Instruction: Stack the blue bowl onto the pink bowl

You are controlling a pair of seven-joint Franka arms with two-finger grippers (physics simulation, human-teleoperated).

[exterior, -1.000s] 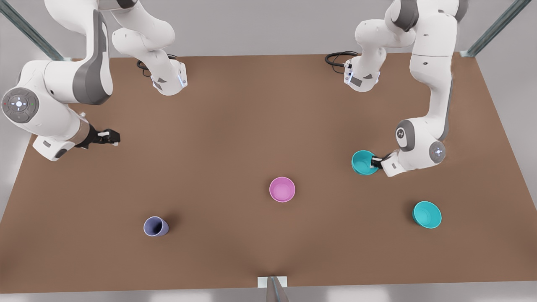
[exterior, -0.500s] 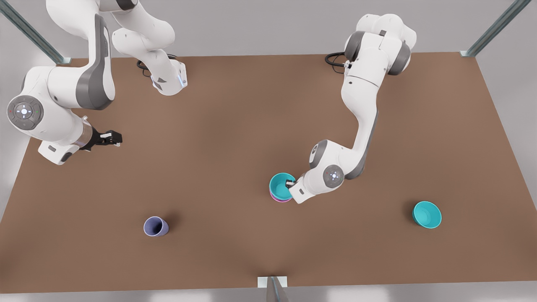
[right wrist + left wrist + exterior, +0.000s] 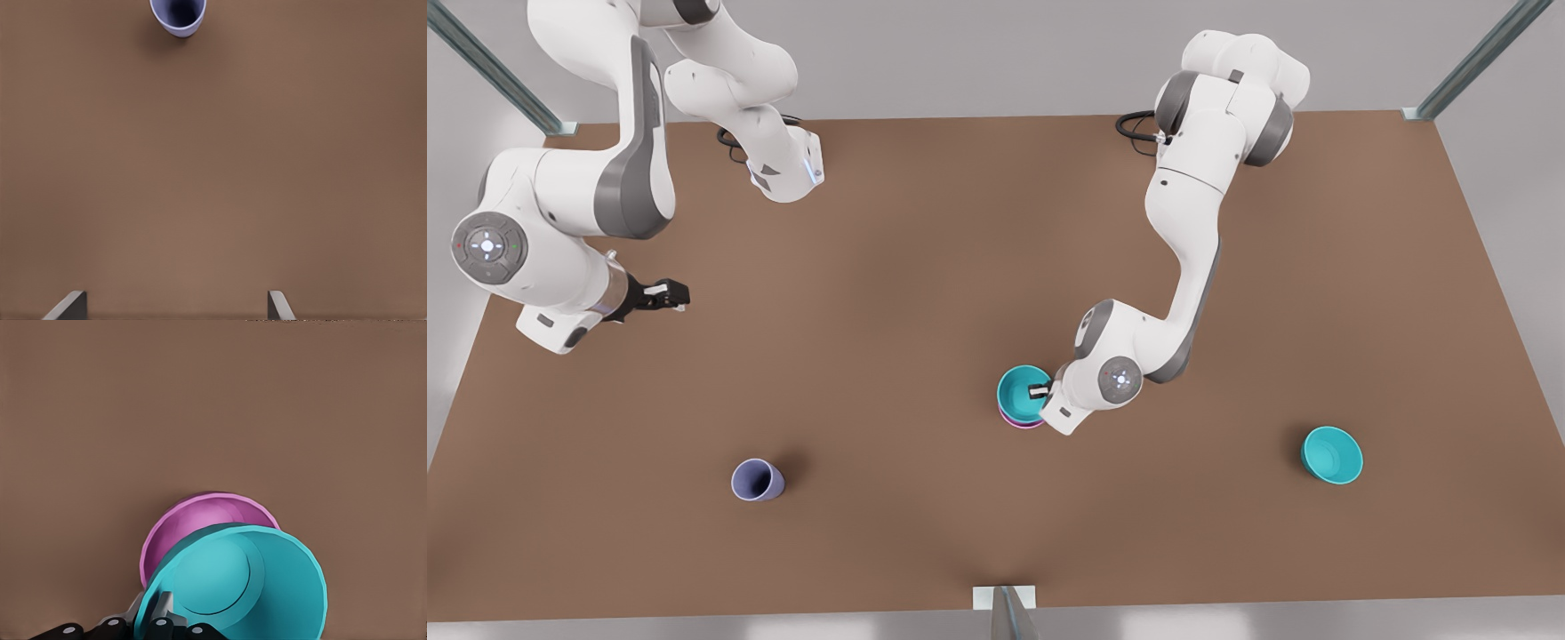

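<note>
The blue bowl (image 3: 1021,393) hangs right over the pink bowl (image 3: 1021,424) at the table's middle, and just a pink sliver peeks out below it. My left gripper (image 3: 1039,389) is shut on the blue bowl's rim on the side toward the front view's right. In the left wrist view the blue bowl (image 3: 233,580) covers much of the pink bowl (image 3: 200,517), with the left gripper (image 3: 152,621) clamped on the rim. I cannot tell whether the bowls touch. My right gripper (image 3: 669,294) waits open at the front view's left, with its fingertips (image 3: 70,303) wide apart over bare table.
A second teal bowl (image 3: 1332,454) sits toward the front view's right. A lavender-blue cup (image 3: 758,480) stands toward the front view's lower left and is also the cup (image 3: 177,15) in the right wrist view. The brown table (image 3: 925,249) spreads around them.
The left gripper carried the blue bowl from the front view's right to above the pink bowl, then settled slightly. The right arm drifted a little.
</note>
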